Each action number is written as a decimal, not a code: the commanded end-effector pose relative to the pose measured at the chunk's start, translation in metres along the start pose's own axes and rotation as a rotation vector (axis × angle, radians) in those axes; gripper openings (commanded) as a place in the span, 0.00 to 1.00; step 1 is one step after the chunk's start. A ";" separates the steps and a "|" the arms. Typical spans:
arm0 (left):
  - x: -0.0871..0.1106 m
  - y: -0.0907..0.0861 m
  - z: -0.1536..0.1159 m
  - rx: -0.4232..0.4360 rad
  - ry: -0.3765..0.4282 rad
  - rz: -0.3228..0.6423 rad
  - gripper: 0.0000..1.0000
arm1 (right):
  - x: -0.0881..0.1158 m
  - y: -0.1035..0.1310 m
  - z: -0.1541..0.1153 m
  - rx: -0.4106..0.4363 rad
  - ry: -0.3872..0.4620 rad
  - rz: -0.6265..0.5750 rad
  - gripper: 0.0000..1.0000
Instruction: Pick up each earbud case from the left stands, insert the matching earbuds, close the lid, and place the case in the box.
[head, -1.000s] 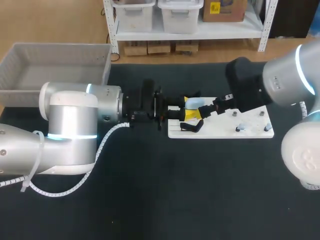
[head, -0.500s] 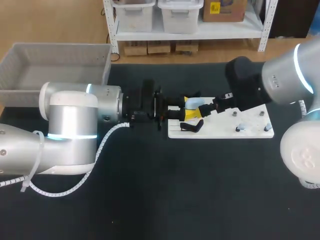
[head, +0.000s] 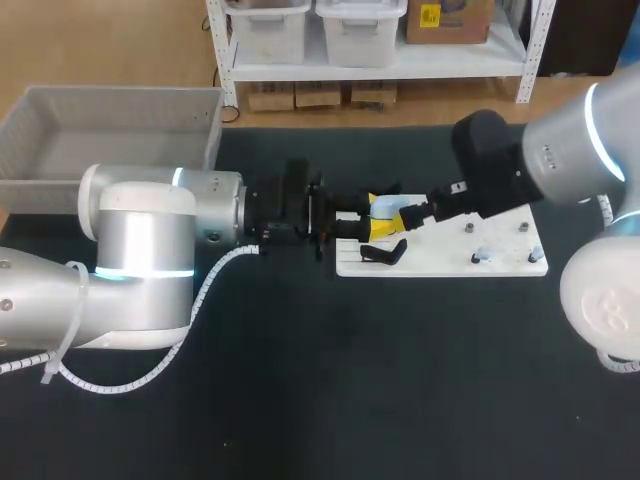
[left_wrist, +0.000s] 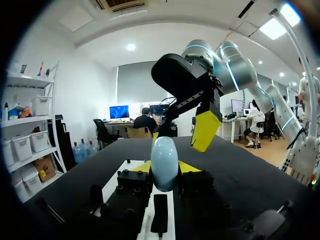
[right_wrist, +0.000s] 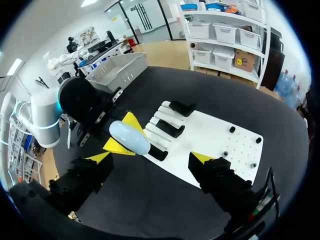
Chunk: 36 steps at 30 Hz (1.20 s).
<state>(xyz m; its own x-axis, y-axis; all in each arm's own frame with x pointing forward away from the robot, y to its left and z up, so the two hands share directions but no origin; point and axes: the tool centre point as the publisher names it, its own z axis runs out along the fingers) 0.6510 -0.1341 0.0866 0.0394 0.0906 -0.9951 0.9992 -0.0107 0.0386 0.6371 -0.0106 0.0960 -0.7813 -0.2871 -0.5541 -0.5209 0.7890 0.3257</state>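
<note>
Left gripper (left_wrist: 164, 169) clamped on the pale blue earbud case (left_wrist: 164, 152) over the white stand board (head: 505, 262); right gripper (right_wrist: 150, 157) spread apart, nearby.

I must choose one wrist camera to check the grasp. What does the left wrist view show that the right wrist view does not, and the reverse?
Only the left wrist view: the right arm seen from outside, with one yellow fingertip hanging just beyond the case. Only the right wrist view: the grey box, the left arm and the small pegs on the board. Both: the light blue case held between the yellow tips of the left gripper, and the white board.
</note>
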 end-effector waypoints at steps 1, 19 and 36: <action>0.001 -0.001 0.000 -0.004 -0.003 0.002 0.00 | -0.002 0.000 0.001 0.014 0.003 0.005 1.00; 0.001 -0.001 0.000 -0.004 -0.003 0.002 0.00 | -0.019 -0.012 -0.006 0.040 -0.013 0.025 1.00; 0.001 -0.001 0.000 -0.004 -0.003 0.002 0.00 | -0.009 -0.001 -0.018 0.018 -0.020 0.003 1.00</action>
<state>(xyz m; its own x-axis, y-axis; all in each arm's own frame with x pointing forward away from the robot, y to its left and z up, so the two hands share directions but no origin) 0.6512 -0.1340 0.0866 0.0393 0.0902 -0.9951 0.9992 -0.0109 0.0385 0.6434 -0.0192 0.1139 -0.7760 -0.2739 -0.5682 -0.5131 0.7979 0.3162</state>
